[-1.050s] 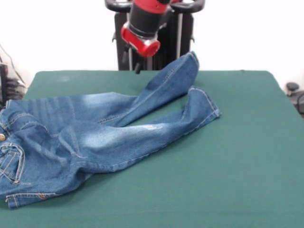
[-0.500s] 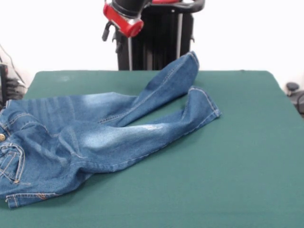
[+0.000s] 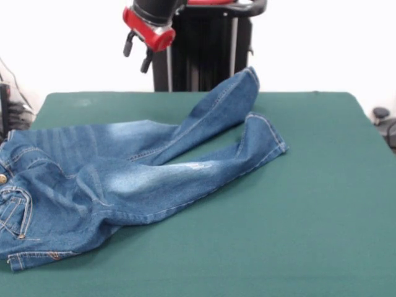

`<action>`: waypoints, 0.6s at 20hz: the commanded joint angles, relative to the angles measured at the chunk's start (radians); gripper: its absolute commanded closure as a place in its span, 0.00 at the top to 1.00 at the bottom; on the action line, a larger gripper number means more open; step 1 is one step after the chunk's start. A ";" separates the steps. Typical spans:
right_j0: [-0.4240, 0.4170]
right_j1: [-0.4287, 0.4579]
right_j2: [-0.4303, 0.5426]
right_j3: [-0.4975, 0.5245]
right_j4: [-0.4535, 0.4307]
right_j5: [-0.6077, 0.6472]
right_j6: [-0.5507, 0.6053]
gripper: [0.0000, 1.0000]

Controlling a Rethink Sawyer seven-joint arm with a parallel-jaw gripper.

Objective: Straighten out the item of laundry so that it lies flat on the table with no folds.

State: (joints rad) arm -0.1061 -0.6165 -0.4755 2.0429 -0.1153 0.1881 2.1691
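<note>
The item of laundry (image 3: 130, 179), a small pair of blue denim jeans, lies on the left half of the green table (image 3: 297, 204). Its waistband is at the picture's left edge and both legs run toward the far right. The upper leg's cuff (image 3: 246, 83) reaches the table's far edge, and the lower leg's cuff (image 3: 267, 133) rests on the cloth. Creases and a fold show around the hip and near the pocket. My gripper (image 3: 137, 53) hangs in the air above the far edge, left of the upper cuff and well clear of the denim. It is open and holds nothing.
The robot's black pedestal (image 3: 210, 49) stands behind the far edge, right behind the upper cuff. Bare green cloth covers the right and near parts of the table. Dark items sit off the table at the left (image 3: 7, 108) and right (image 3: 385, 124) edges.
The arm has risen and swung to the left, away from the upper cuff. The jeans have not moved.
</note>
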 commanded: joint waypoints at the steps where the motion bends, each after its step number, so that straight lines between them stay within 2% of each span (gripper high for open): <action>1: -0.056 0.076 0.277 -0.055 0.061 -0.139 0.139 1.00; 3: -0.052 0.081 0.282 -0.066 0.069 -0.130 0.144 1.00; 7: 0.009 0.107 0.247 -0.098 0.117 -0.055 0.175 1.00; 12: 0.058 0.115 0.256 -0.055 0.179 -0.047 0.220 1.00</action>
State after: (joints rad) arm -0.1142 -0.5669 -0.3663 2.0239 -0.0380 0.1210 2.1691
